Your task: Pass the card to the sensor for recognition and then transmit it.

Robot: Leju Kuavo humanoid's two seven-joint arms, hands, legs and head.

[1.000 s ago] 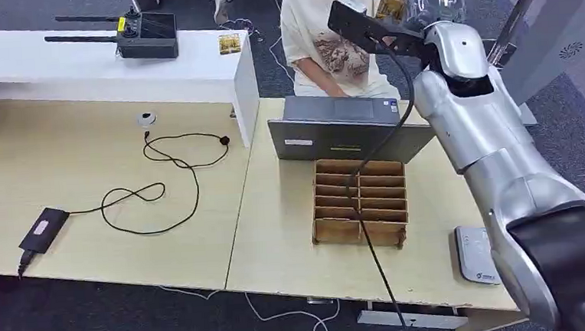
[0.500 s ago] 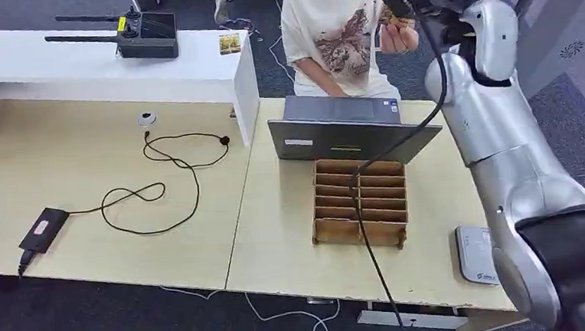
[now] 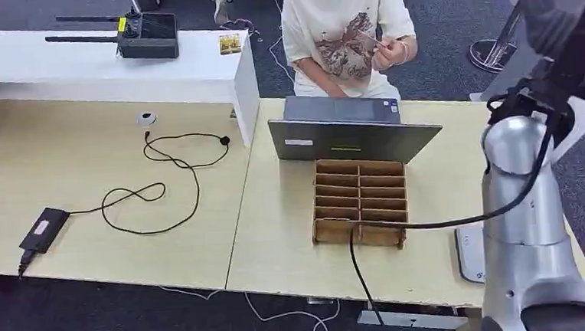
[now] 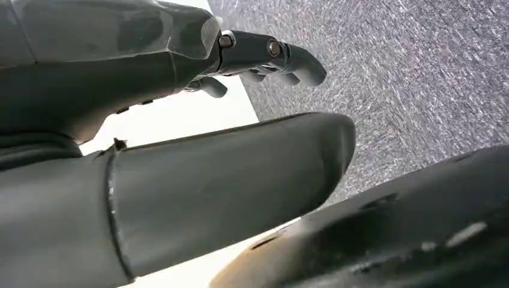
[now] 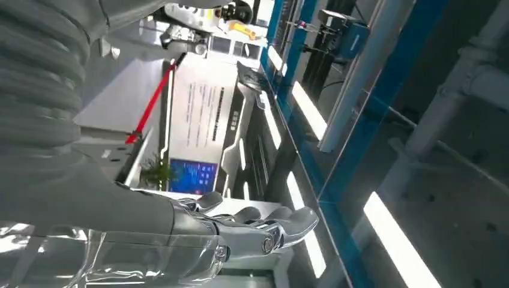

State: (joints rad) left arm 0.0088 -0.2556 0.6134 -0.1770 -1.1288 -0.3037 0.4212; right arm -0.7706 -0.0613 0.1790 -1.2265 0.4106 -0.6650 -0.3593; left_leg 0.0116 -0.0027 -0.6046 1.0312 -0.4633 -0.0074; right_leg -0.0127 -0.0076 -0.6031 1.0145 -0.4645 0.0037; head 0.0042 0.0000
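The card (image 3: 368, 40) is pinched in a seated person's hand (image 3: 395, 50) beyond the desk's (image 3: 294, 234) far edge. The right hand (image 5: 240, 231) is raised, empty, fingers extended. The left hand (image 4: 264, 57) holds nothing, fingers extended. The dangling cable (image 3: 431, 222) could be snagged on the wooden divider tray (image 3: 361, 202).

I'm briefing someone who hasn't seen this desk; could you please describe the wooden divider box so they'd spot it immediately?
On the right-hand desk, just in front of the grey laptop, sits the wooden box. It alone is split into two columns of narrow empty slots, with a black cable crossing its near edge.
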